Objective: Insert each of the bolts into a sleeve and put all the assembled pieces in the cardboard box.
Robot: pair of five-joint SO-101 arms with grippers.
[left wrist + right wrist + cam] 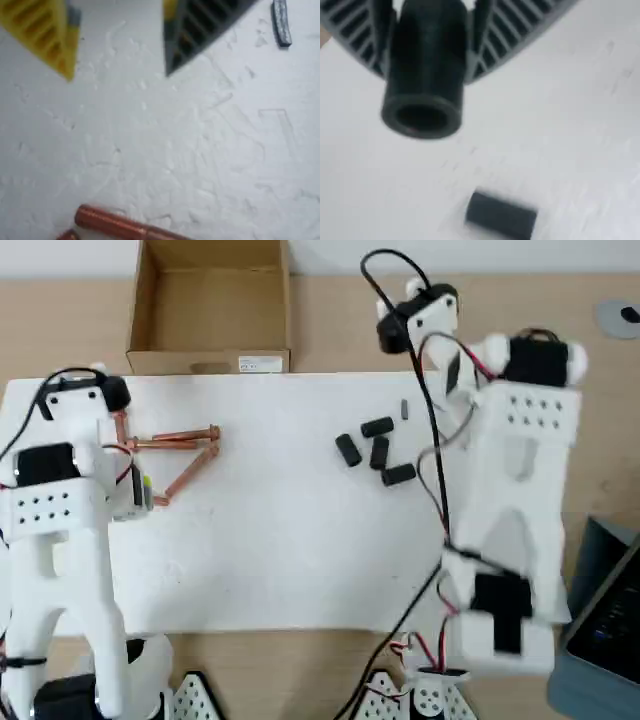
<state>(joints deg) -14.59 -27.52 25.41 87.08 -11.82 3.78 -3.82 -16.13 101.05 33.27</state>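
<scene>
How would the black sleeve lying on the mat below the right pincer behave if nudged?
The sleeve lies on its round side, so it would probably roll. Its crisp tube shape suggests it is stiff.

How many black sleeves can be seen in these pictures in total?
5. Four sleeves lie clustered on the white mat; a fifth sleeve is held in the right gripper. Others may hide under the arms.
</scene>
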